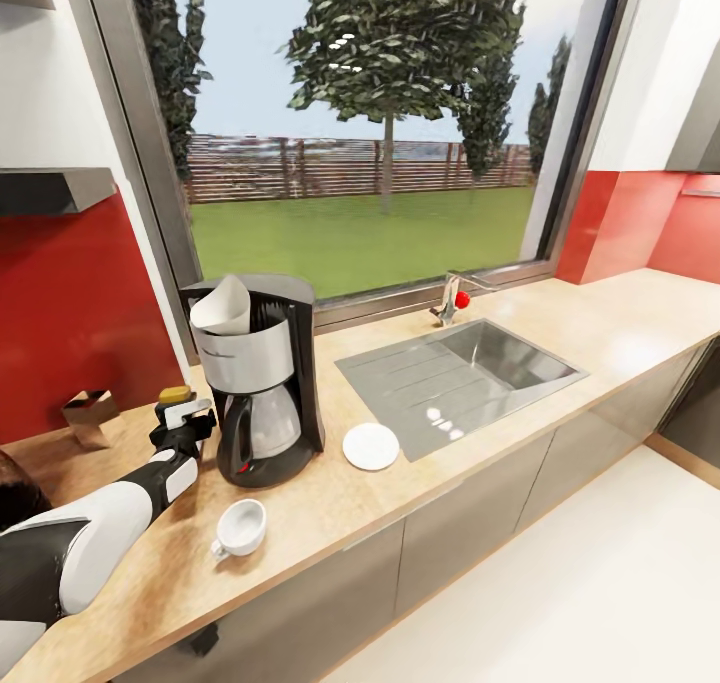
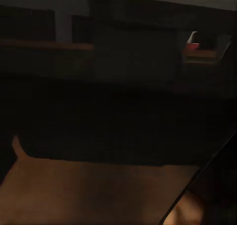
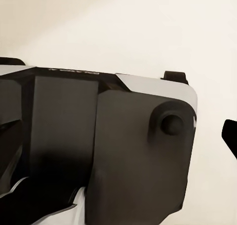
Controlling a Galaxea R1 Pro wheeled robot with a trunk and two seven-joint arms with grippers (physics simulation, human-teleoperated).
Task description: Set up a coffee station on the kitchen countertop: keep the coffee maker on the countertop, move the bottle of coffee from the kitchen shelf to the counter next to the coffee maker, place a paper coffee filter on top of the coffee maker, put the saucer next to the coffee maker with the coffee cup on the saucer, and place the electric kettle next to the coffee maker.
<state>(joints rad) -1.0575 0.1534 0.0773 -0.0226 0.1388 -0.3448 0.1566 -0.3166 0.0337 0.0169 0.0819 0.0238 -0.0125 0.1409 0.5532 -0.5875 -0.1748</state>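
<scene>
The black and silver coffee maker [image 1: 262, 378] stands on the countertop [image 1: 600, 323] below the window, with a white paper filter [image 1: 222, 306] sitting in its top. A white saucer [image 1: 370, 446] lies to its right, and a white coffee cup [image 1: 240, 528] rests on the counter in front, apart from the saucer. My left gripper [image 1: 186, 421] is just left of the coffee maker, right by a yellow-capped bottle of coffee [image 1: 175, 395]; the wrist hides its fingers. The left wrist view is dark, with brown counter [image 2: 98, 190] below. The electric kettle is partly in view at the left edge.
A steel sink [image 1: 470, 368] with a red-knobbed tap [image 1: 455, 301] is set into the counter right of the saucer. A small brown bag [image 1: 90, 415] stands at the red back wall. The right wrist view looks at my own dark body [image 3: 98, 151] over pale floor.
</scene>
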